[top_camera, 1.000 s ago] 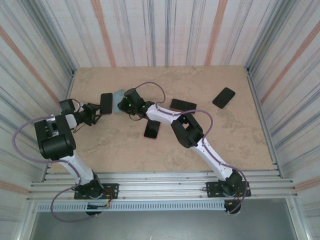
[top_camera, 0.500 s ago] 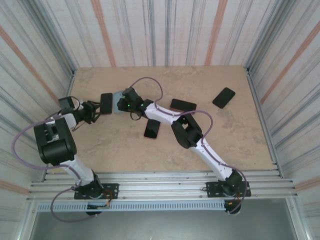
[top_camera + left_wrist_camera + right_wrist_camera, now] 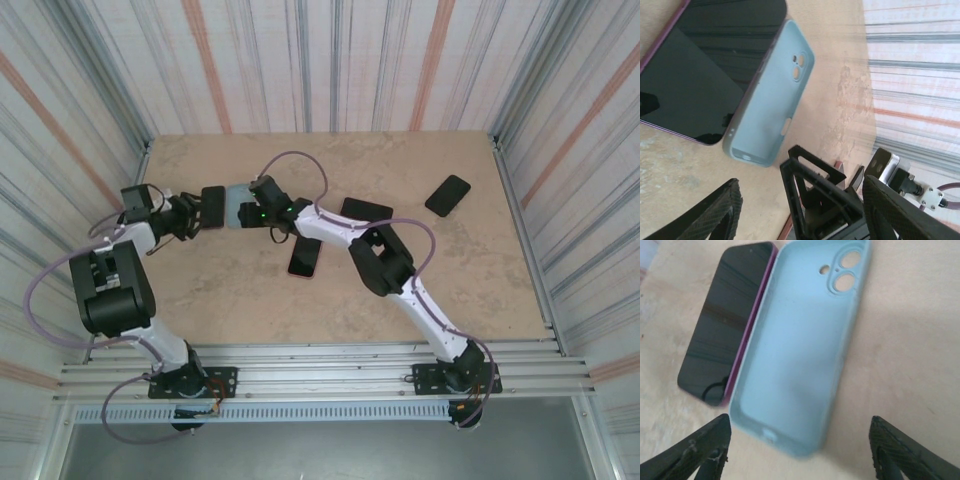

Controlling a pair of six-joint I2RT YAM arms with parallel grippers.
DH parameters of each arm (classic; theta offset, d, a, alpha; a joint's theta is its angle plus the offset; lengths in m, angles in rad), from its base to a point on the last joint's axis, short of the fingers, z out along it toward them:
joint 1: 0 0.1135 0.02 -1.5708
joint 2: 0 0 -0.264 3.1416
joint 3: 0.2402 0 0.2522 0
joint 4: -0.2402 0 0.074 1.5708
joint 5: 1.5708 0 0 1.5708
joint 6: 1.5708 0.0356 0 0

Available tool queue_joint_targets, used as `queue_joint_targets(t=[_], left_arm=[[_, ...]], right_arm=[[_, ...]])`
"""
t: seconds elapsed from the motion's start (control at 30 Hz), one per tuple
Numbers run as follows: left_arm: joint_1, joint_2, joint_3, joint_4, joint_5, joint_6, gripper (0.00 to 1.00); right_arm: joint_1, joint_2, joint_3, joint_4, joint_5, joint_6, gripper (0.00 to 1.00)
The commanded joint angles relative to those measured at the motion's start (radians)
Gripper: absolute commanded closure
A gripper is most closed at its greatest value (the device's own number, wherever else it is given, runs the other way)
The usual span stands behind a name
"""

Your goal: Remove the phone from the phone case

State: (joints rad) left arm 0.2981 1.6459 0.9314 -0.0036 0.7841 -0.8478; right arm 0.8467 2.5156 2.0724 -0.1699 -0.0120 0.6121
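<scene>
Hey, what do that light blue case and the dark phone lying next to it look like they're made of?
Light blue case: probably soft silicone or rubbery plastic; matte, with rounded molded edges and no glare.
Phone: glossy glass front, mirroring stripes; its purple rim could be metal or plastic.

The beige marbled surface (image 3: 440,285) carries five flat things. At its far left a dark-screened phone with a purple rim (image 3: 725,322) lies face up, its long side touching an empty light blue phone case (image 3: 800,345). Near the middle lie a plain black phone (image 3: 366,210) and a red-rimmed phone (image 3: 304,257). A second black phone (image 3: 447,195) lies well apart at the far right.
</scene>
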Motion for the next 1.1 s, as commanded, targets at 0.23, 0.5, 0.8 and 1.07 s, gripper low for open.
queue_joint_targets(t=[0.23, 0.5, 0.8, 1.07], left_arm=[[-0.089, -0.157, 0.014, -0.141, -0.032, 0.166, 0.20], [-0.268, -0.210, 0.054, -0.260, -0.123, 0.301, 0.05], [-0.521, -0.209, 0.065, -0.322, -0.325, 0.428, 0.01], [-0.718, -0.103, 0.125, -0.358, -0.492, 0.537, 0.01]], right_arm=[[-0.065, -0.429, -0.501, 0.052, -0.028, 0.055, 0.10], [-0.069, -0.665, -0.786, -0.042, 0.075, 0.177, 0.05], [-0.094, -0.880, -0.991, -0.118, 0.040, 0.064, 0.01], [-0.215, -1.097, -1.213, -0.071, -0.118, -0.058, 0.01]])
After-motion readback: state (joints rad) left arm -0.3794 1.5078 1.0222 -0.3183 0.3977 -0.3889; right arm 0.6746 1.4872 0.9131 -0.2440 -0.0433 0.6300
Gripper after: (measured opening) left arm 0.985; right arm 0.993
